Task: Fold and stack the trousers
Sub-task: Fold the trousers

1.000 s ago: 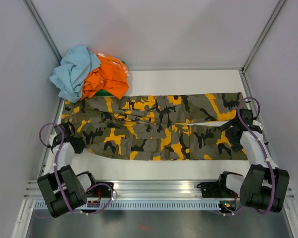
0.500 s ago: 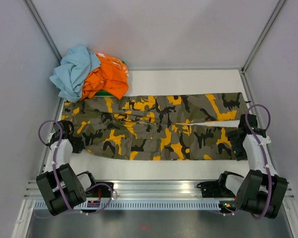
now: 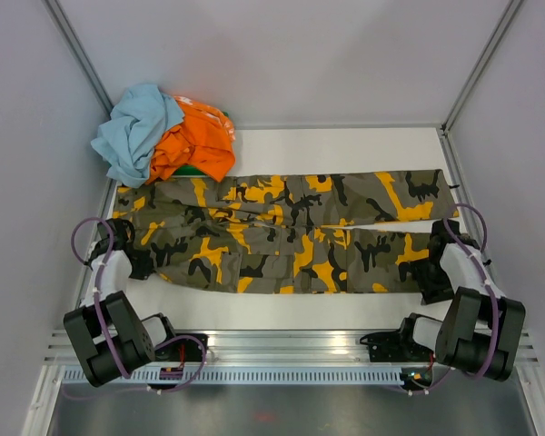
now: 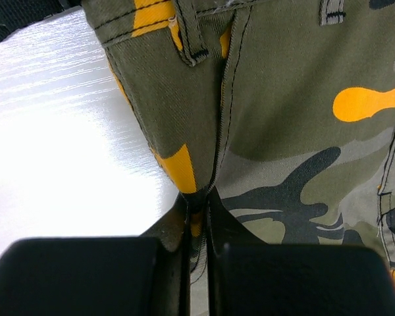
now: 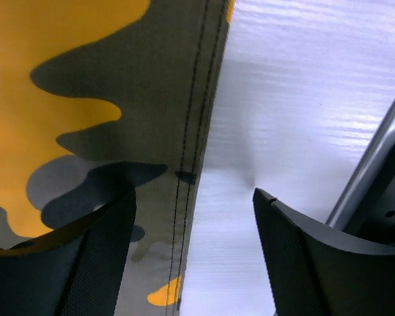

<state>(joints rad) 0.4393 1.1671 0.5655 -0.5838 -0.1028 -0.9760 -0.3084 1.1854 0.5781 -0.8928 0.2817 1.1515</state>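
The long cargo trousers point(image 3: 282, 241) in olive, black, grey and orange-yellow camouflage cloth lie spread at full length across the middle of the table. The waist is at our left and the two legs run side by side to the cuffs at our right. We see no fold in them yet, so we judge the task to be at its very start: the folding is all to come, and the stacking after it.

Our left gripper point(image 4: 197, 204) is closed tight on a pinch of cloth at the waist edge. Our right gripper point(image 5: 194, 194) stands wide apart astride the long side edge of the near leg, one finger over the cloth and one over bare table, holding nothing.

The white, faintly ribbed table top point(image 3: 345, 145) bears a crumpled heap point(image 3: 163, 132) of light blue and orange garments in its far left corner, just beyond the waistband. Plain grey walls point(image 3: 282, 54) close in three sides, and a ridged aluminium rail point(image 3: 282, 345) runs along the near edge.
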